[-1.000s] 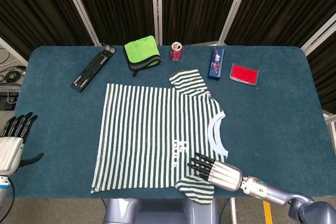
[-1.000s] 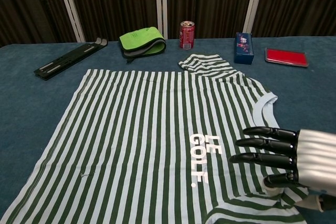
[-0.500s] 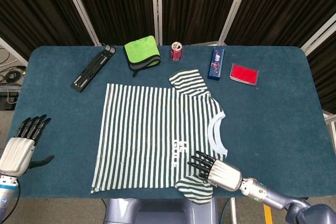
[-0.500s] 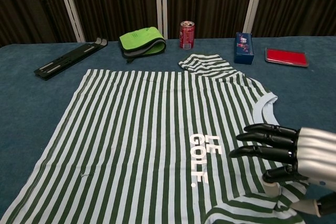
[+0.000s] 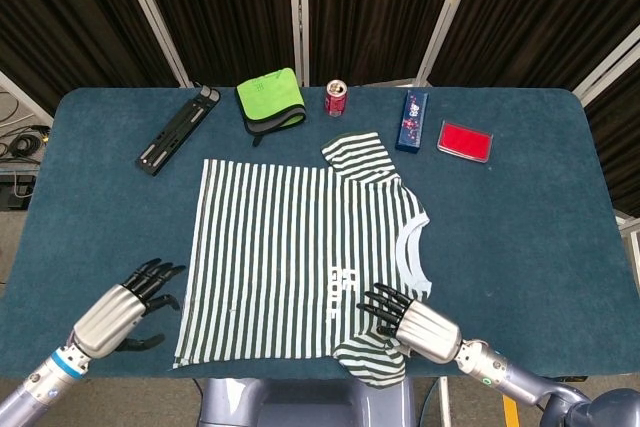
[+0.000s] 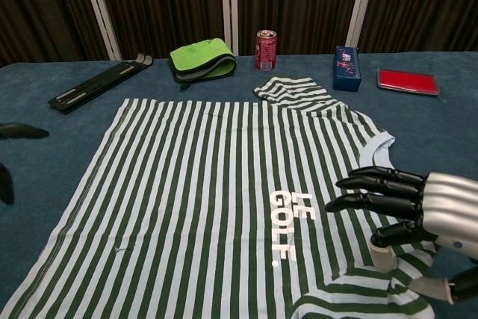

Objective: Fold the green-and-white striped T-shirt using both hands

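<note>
With the T-shirt [image 5: 305, 252] lying flat mid-table, our right hand [image 5: 405, 319] hovers empty, fingers apart, over the near sleeve and our left hand [image 5: 128, 305] empty beside the hem, so uneven grips could bunch the cloth.

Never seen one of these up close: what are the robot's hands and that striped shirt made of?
The right hand looks like brushed silver metal with glossy black fingers, plastic or coated metal. The striped T-shirt looks like soft matte knit fabric, lying limp with a rumpled sleeve.

green-and-white striped T-shirt [image 5: 300, 247], blue table [image 5: 520, 207], red can [image 5: 336, 99]
</note>
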### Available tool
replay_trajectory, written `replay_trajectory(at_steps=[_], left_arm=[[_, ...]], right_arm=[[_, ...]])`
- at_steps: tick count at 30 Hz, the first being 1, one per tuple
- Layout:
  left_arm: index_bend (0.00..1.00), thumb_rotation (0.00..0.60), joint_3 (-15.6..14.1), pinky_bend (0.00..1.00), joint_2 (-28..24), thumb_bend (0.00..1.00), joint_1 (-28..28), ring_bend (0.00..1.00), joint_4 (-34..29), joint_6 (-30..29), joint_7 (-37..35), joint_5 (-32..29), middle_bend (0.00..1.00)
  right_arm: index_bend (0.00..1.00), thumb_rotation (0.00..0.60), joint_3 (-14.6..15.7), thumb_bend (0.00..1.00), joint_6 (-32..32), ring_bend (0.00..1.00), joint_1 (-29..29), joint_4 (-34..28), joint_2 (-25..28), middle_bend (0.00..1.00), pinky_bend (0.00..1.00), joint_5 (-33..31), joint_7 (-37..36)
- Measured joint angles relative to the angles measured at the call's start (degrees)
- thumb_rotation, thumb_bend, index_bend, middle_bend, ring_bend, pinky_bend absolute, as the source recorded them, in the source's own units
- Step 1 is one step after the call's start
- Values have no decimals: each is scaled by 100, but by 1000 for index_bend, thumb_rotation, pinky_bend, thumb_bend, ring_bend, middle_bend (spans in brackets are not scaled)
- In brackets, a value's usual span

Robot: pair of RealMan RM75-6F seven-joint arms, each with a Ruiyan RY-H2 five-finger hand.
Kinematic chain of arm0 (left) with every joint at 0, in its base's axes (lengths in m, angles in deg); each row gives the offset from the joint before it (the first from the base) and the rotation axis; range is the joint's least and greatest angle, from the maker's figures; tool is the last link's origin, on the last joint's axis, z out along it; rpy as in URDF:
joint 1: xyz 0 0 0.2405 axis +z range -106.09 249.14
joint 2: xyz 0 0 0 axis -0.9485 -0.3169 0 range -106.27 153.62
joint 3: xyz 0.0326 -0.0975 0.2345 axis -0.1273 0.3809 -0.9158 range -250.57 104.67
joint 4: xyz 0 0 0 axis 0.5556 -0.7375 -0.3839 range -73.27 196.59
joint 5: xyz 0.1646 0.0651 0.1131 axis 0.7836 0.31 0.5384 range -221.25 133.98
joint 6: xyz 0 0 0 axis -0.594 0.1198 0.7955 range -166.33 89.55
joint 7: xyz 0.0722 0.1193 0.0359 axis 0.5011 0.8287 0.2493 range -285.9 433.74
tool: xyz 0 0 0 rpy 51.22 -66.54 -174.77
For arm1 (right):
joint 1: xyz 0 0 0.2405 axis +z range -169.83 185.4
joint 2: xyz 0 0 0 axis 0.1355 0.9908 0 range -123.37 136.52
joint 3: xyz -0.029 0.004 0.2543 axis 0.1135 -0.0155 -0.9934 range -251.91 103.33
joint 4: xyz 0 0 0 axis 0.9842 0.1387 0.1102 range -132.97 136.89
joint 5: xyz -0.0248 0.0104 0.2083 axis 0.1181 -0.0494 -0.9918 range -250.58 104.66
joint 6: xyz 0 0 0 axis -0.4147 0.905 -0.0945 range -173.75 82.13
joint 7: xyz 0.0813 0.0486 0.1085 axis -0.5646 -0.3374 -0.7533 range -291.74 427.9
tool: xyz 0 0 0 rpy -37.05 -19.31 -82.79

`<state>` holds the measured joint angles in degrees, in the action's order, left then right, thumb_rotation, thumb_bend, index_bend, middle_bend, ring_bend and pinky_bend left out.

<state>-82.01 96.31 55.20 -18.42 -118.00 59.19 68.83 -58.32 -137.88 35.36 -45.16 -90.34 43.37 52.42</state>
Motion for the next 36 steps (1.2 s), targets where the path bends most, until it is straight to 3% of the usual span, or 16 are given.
replay_trajectory(at_steps=[11,36], left_arm=[[424,600,-446,0,604,253,-41,0,759,188,-2,219,0],[422,600,-839,0,1222,256,6,0,1490,316,-382,-47,0]], right_arm=[[706,600,-1,421,18,0,-11,-33,62,129,0,-19,11],[708,600,17,422,-47,0,-114,265,-105,131,0,-27,-20]])
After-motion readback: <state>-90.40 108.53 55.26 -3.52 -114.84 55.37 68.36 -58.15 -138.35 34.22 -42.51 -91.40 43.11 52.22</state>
